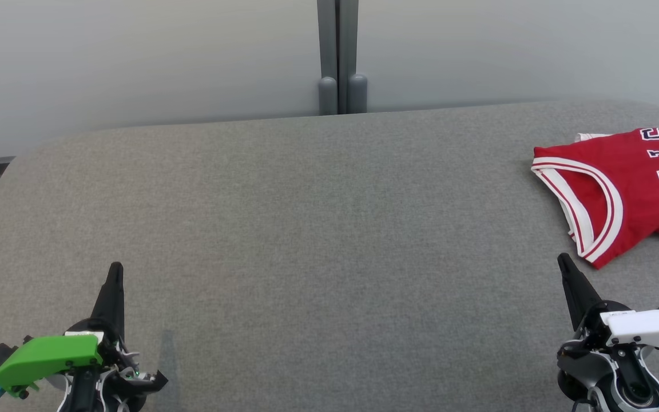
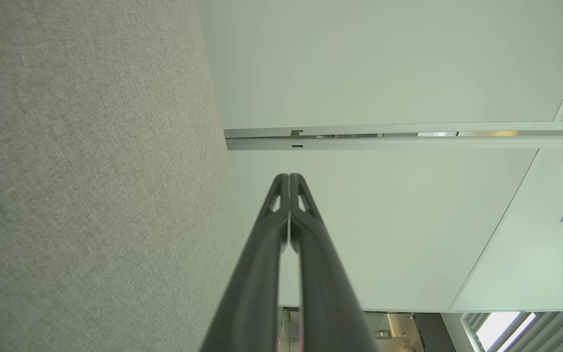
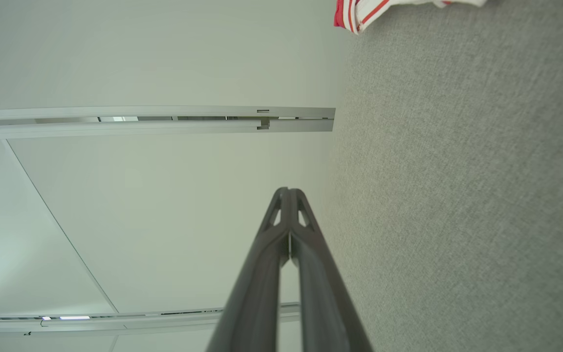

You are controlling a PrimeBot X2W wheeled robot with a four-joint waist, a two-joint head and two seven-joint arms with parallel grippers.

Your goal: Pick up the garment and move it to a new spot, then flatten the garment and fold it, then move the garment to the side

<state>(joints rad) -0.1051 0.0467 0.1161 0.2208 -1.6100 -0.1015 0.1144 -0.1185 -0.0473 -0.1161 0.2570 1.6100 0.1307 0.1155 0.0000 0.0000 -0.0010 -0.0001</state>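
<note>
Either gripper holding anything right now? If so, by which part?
Nothing. Left gripper and right gripper are both shut, empty; red jersey lies apart on the table.

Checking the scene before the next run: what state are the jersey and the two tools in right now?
Jersey: lying loose at the right side of the table, held by nothing.
Left tool: shut, empty.
Right tool: shut, empty, short of the jersey.
</note>
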